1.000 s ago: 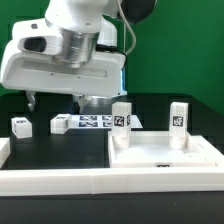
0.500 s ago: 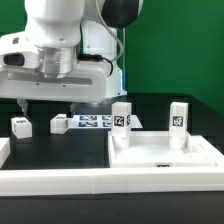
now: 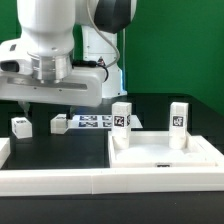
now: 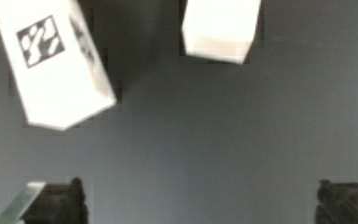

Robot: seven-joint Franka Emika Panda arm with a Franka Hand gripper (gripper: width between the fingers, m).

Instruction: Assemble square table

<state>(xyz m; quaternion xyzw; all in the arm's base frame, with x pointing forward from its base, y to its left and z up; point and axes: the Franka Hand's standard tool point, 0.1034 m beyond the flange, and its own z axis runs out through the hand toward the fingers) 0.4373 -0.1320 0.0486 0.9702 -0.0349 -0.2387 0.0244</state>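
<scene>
Tabletop [image 3: 60,150], black, before a green wall [image 3: 190,50], bears loose white legs [image 3: 21,125]; end effector [image 4: 202,205] gapes empty above them.

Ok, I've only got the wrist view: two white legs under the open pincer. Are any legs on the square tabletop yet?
Observer: Yes. In the exterior view, two upright legs stand along the far side of the tabletop.
Operator: And where are my two relative to that?
Observer: Two loose legs sit on the black table at the exterior view's left. The marker board is between them and the tabletop.
</scene>
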